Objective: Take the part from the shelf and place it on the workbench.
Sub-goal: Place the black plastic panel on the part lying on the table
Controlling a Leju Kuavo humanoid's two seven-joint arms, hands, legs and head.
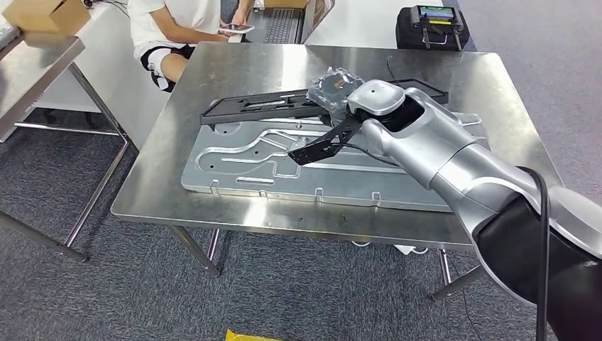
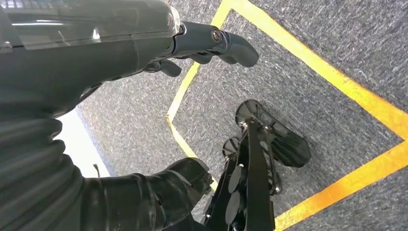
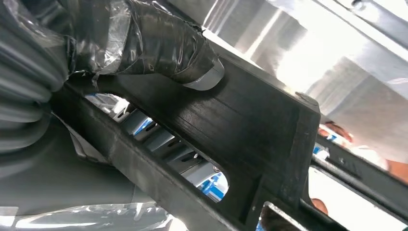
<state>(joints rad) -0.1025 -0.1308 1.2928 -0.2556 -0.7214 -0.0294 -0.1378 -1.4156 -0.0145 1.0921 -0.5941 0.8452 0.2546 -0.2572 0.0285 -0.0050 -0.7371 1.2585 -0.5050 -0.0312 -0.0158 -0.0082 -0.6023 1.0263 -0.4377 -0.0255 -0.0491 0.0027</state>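
Steel workbench (image 1: 213,192), black part (image 1: 284,106) gripped in right hand (image 1: 334,89)

bare workbench (image 1: 213,71) margin left, grey plate (image 1: 284,170) filling the middle

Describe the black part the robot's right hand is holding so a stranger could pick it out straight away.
Start at the steel workbench in the head view and find the big grey metal plate with grooves lying flat on it. Above the plate's far edge, the right hand grips a long black frame part with cut-out slots. It is the only dark, openwork piece; the plate is pale and solid.
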